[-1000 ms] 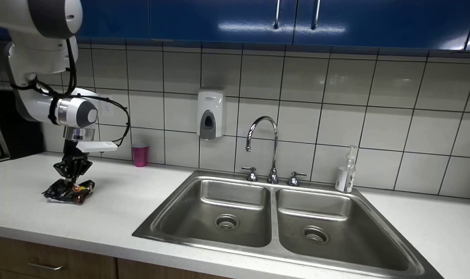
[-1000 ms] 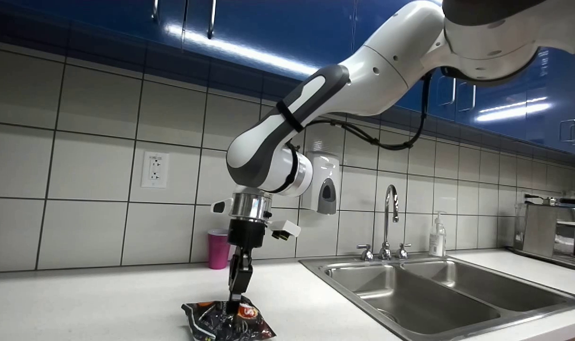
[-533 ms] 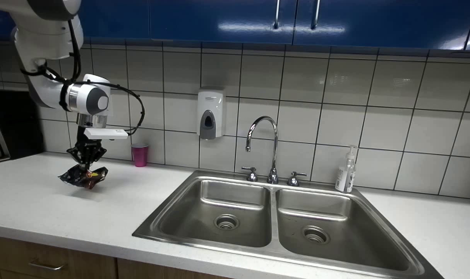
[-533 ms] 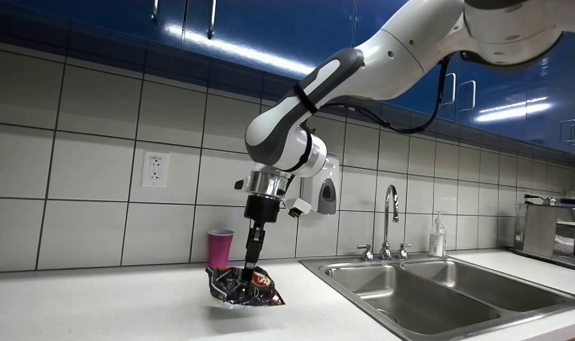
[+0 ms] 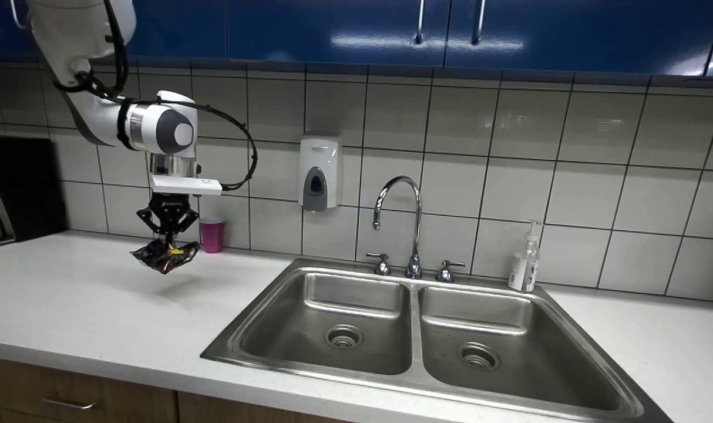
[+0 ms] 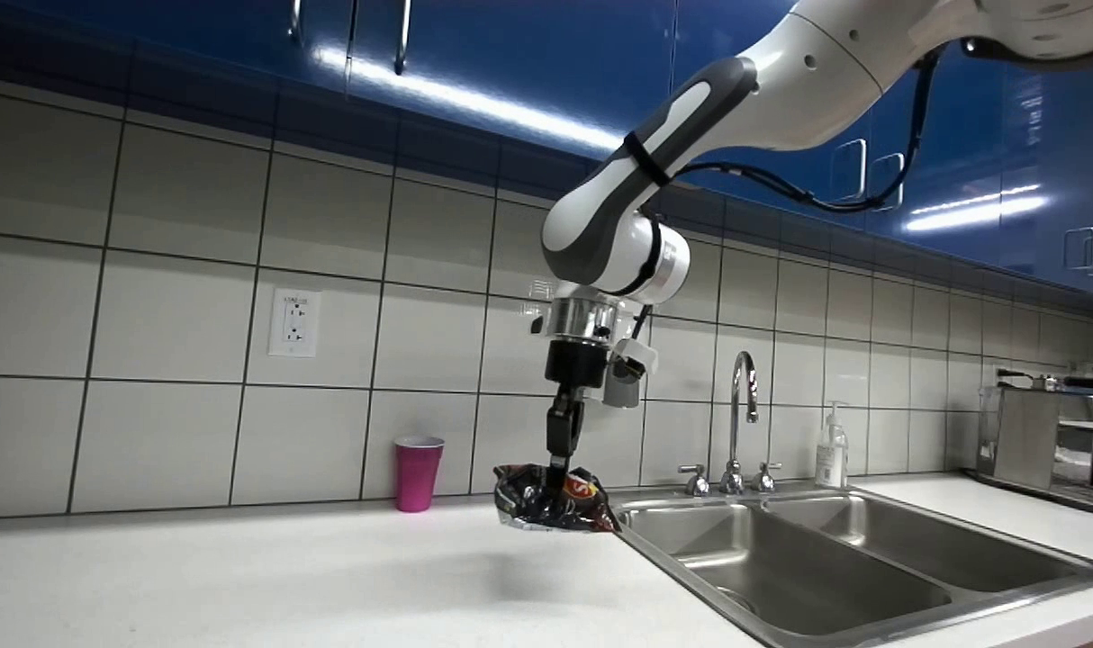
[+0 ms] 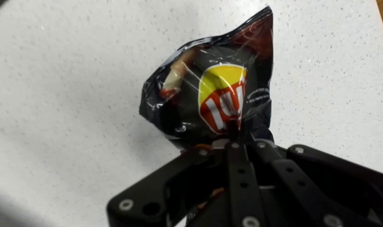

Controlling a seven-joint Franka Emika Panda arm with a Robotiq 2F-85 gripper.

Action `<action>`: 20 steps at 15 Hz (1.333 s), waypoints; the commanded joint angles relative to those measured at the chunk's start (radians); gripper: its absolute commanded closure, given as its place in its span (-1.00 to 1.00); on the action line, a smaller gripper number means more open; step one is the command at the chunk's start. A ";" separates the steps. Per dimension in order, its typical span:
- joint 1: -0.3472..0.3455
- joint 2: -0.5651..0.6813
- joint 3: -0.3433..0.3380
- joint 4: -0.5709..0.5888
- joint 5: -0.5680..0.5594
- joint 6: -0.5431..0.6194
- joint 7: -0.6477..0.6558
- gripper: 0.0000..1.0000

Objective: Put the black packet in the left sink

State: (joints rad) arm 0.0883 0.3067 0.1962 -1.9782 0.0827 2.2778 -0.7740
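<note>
The black packet, crinkly with a yellow and red logo, hangs from my gripper above the white counter. It shows in both exterior views (image 5: 154,257) (image 6: 521,499) and fills the middle of the wrist view (image 7: 188,116). My gripper (image 5: 168,239) points down and is shut on the packet's middle; it also shows in an exterior view (image 6: 555,477) and the wrist view (image 7: 237,140). The fingertips are partly hidden in the packet's folds. The left sink (image 5: 292,338), a steel basin with a round drain, lies to the packet's right; it also shows in an exterior view (image 6: 808,576).
A pink cup (image 5: 213,236) stands by the wall, behind and right of the packet. A tall curved faucet (image 5: 418,235) rises behind the sinks. The right basin (image 5: 527,364) adjoins the left one. A soap bottle (image 5: 525,264) stands behind it. A soap dispenser (image 5: 320,170) hangs on the wall.
The gripper has lifted the packet off the counter and carried it to the right toward the sink. The packet is higher now and its shadow lies on the counter below.
</note>
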 commanded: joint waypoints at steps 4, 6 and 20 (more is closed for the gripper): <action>-0.064 -0.120 -0.092 -0.162 -0.008 0.002 0.158 1.00; -0.082 -0.130 -0.122 -0.201 -0.014 0.014 0.204 1.00; -0.252 -0.106 -0.346 -0.257 -0.130 0.051 0.373 1.00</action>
State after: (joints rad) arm -0.1353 0.1786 -0.1369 -2.2477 -0.0153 2.3028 -0.4478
